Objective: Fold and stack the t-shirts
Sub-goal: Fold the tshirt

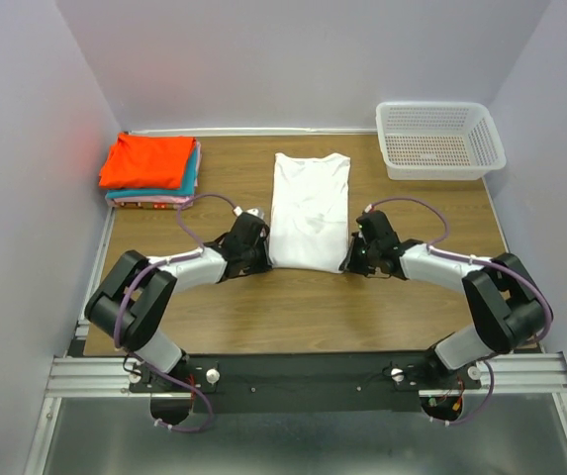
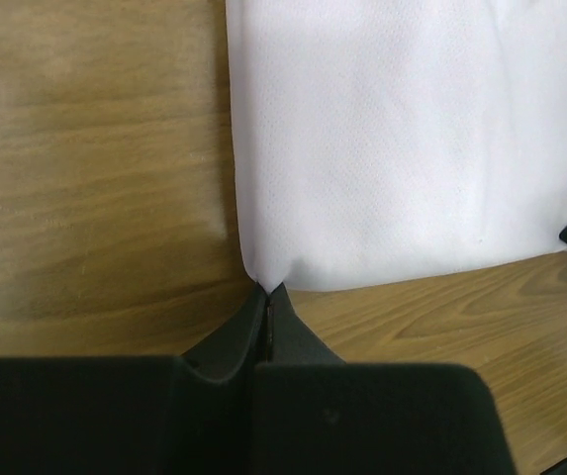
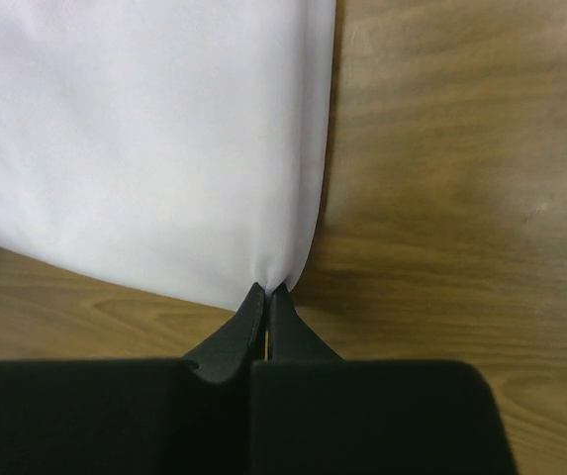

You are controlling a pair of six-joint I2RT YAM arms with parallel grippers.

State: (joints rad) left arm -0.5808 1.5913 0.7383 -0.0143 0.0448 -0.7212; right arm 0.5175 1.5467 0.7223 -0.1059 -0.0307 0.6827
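Inspection of the fold station, top and wrist views.

The white t-shirt (image 1: 310, 210) lies flat at the middle of the table (image 1: 293, 312), between the two arms; its collar end points away from the bases and its hem end lies nearest them.

The left end effector (image 2: 267, 293) is closed, pinching the near left corner of the hem; the right end effector (image 3: 267, 290) is likewise closed on the near right corner; in both wrist views the cloth gathers to a small peak where it enters the fingertips.

Judgement: holding both near corners at once lets the hem rise level and travel toward the collar for a crosswise fold; a single grip would let the free side drag and skew.

Condition of the shirt: already narrowed to a long panel with the sleeves turned in and the side edges straight; the surface is smooth, with faint creases near the middle; the near edge lies on the wood, not yet lifted.

The finished stack (image 1: 150, 176) sits at the far left corner, well apart from the work, an orange-red shirt (image 1: 147, 158) on top with teal and pink edges showing beneath; presumably the white one goes there.

A mesh basket (image 1: 439, 139) stands at the far right.
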